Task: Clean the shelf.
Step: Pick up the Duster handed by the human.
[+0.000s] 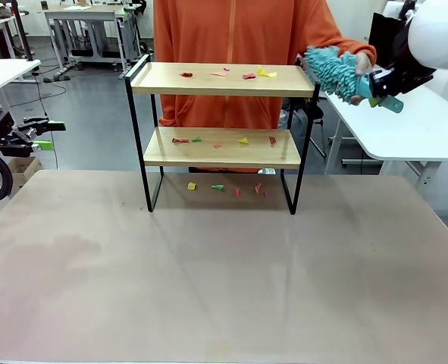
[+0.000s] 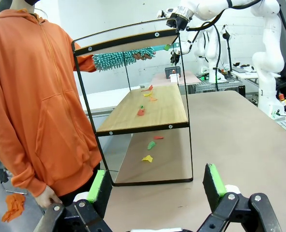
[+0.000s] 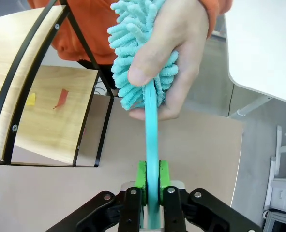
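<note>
Wooden shelf (image 1: 163, 78) with coloured scraps (image 1: 267, 73)

My right arm (image 1: 440, 34) is white, with a smooth rounded shell. My left gripper (image 2: 156, 186) and right gripper (image 3: 152, 180) are black — jointed links pinned with small silver screws (image 2: 228, 196) — and every finger ends in a bright green pad (image 2: 100, 189). A black cable (image 1: 10, 182) loops beside the left one.

Front cam: fixed, mid-range, square-on to the two-tier light-wood shelf with thin black metal frame (image 1: 208, 83) across the wide beige table (image 1: 224, 288). Left wrist cam: low over the tabletop, sees it end-on. Right wrist cam: close, looking down the fluffy teal microfibre duster (image 3: 126, 34), one shelf end alongside. Shelf and duster are in all three.
</note>
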Available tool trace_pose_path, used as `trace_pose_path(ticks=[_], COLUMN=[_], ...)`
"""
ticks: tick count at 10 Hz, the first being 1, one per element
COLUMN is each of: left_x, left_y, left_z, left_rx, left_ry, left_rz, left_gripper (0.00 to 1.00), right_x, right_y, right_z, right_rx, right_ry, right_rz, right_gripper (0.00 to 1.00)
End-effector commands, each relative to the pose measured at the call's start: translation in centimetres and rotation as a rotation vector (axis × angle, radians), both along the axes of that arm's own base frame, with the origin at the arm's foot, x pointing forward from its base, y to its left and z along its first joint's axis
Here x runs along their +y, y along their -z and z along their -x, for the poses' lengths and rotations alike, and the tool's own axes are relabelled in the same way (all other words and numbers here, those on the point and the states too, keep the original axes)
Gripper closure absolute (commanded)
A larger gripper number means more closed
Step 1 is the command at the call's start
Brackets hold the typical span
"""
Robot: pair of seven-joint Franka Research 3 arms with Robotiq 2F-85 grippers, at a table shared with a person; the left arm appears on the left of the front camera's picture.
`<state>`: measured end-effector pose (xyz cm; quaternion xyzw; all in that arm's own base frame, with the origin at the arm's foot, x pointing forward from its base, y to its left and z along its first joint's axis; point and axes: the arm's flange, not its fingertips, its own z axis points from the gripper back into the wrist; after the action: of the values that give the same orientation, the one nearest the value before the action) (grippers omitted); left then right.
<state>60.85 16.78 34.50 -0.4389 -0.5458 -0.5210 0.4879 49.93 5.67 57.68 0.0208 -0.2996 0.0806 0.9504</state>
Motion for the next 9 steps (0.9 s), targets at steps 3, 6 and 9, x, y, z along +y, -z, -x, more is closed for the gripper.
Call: trace_pose_path(ticks=[3,6,9], left_x=[-0.26,-0.26,-0.26], left_y=[-0.25,-0.25,-0.25], left_z=[0.2,0.2,0.2], left_rx=[0.002,0.002,0.002], left_ry=[0.008,0.008,0.008], left_rz=[-0.01,-0.01,-0.01], left_gripper=[0.0,0.0,0.0], right_x=[0.58,-0.06,-0.06], right_y=[-0.24,0.28,0.28], right_z=[-0.09,0.08,0.08], right_rx=[0.031,0.025,0.025], right_ry=[0.109,0.051,0.051], right_rz=[0.021,0.003,0.003], right_gripper=[1.0,1.0,1.0])
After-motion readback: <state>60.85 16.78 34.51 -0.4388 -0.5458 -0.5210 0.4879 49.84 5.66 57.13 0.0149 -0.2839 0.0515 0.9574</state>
